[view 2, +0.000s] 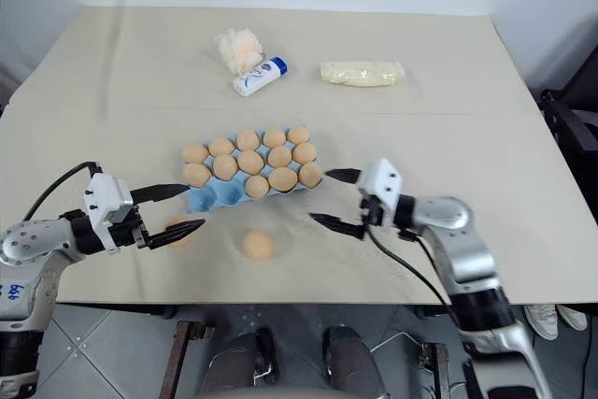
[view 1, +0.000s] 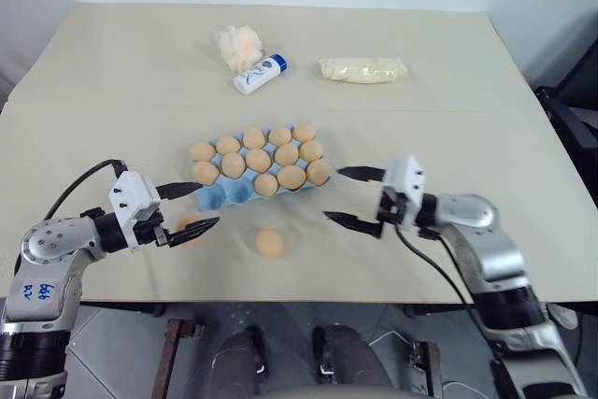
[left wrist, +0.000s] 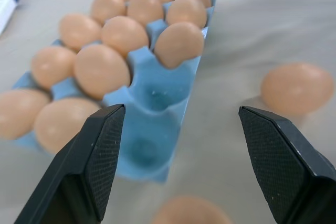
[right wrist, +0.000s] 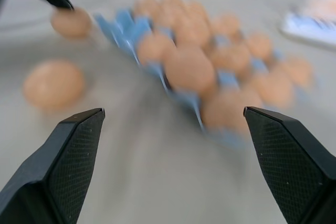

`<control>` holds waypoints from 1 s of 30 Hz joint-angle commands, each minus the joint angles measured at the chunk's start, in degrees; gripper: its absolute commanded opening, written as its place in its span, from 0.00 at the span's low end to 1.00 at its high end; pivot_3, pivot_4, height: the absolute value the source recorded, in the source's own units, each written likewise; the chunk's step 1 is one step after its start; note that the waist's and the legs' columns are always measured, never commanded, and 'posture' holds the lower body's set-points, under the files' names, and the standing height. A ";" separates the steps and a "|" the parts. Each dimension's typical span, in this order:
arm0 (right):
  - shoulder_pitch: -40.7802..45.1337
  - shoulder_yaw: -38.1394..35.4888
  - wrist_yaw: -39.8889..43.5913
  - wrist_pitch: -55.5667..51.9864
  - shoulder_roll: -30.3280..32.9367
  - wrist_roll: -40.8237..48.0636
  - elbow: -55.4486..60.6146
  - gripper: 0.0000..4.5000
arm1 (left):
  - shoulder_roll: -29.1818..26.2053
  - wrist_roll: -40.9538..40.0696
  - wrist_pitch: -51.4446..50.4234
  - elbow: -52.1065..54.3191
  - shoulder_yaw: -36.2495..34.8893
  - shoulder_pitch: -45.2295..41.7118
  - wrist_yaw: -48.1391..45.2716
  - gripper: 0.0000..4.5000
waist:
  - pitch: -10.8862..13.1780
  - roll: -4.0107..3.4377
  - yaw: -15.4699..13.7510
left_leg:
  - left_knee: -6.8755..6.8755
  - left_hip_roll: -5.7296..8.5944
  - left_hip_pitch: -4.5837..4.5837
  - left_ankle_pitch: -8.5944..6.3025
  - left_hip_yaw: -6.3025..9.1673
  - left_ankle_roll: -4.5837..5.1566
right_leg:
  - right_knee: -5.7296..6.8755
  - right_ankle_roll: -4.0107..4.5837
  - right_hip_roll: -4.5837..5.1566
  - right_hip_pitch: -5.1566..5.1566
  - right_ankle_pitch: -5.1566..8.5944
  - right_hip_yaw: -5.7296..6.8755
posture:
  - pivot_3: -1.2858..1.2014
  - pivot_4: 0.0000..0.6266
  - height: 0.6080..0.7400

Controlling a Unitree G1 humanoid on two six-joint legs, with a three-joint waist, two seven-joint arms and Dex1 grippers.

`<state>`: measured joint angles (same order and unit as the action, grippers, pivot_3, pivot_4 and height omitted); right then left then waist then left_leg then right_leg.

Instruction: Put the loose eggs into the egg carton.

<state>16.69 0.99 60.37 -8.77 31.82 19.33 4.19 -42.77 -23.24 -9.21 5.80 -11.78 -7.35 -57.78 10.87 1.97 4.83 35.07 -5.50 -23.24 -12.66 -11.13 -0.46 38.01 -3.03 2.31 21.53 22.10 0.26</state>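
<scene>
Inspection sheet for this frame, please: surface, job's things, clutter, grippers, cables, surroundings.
Surface: table under a beige cloth.
Job's things: blue egg carton, mostly filled, cups at its left end empty; two loose eggs on the cloth, one near the left gripper.
Clutter: fluffy tuft, white tube, pale-yellow bag at the far side.
Grippers: left gripper open, empty; right gripper open, empty.
Cables: black cable at the left arm.
Surroundings: tiled floor.

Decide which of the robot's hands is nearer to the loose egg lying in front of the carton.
Left. The left hand is just left of the loose egg; the right hand hangs farther off, beyond the egg carton's right end.
</scene>
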 commanded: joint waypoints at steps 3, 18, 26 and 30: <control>-7.49 -7.40 0.82 5.06 3.91 1.91 1.01 0.99 | 1.11 0.64 2.18 -3.22 3.53 -4.05 -2.67 0.82 | 0.00 0.00 -0.09 | 0.01 0.00 0.01 0.02 0.00 0.01 | 0.00 0.00 -0.02 0.00 0.00 -0.02 | 0.52 0.24 1.00; 3.02 6.46 2.66 -4.56 -0.69 4.56 9.00 0.99 | -1.76 -0.12 7.47 -9.41 0.48 -4.27 -7.82 0.82 | 0.00 0.00 0.22 | 0.10 -0.12 0.08 0.09 -0.15 -0.07 | 0.25 0.00 -0.13 0.10 0.00 -0.21 | 0.52 0.24 1.00; 11.66 19.61 4.37 -5.07 -9.33 -1.06 2.23 0.99 | -6.10 -1.29 7.04 -9.20 -7.11 4.63 -8.82 0.82 | -0.02 0.03 -0.12 | 0.08 -0.10 0.00 -0.04 -0.14 -0.02 | 0.18 0.04 -0.02 0.15 0.02 -0.11 | 0.52 0.24 1.00; 12.86 22.93 4.15 -3.40 -12.12 -4.26 -1.83 0.99 | -5.91 -2.37 5.41 -5.50 -9.93 9.17 -7.78 0.82 | -0.03 0.05 -0.02 | 0.09 -0.08 -0.03 -0.08 -0.14 0.02 | 0.13 0.04 0.04 0.15 0.02 -0.06 | 0.52 0.24 1.00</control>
<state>28.81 23.66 64.56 -13.58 20.28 15.84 2.60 -48.08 -23.76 -3.38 -2.71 -19.73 1.02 -65.95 10.84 2.02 4.81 35.15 -5.58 -23.29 -12.74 -11.27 -0.44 38.10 -2.99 2.35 21.68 22.12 0.20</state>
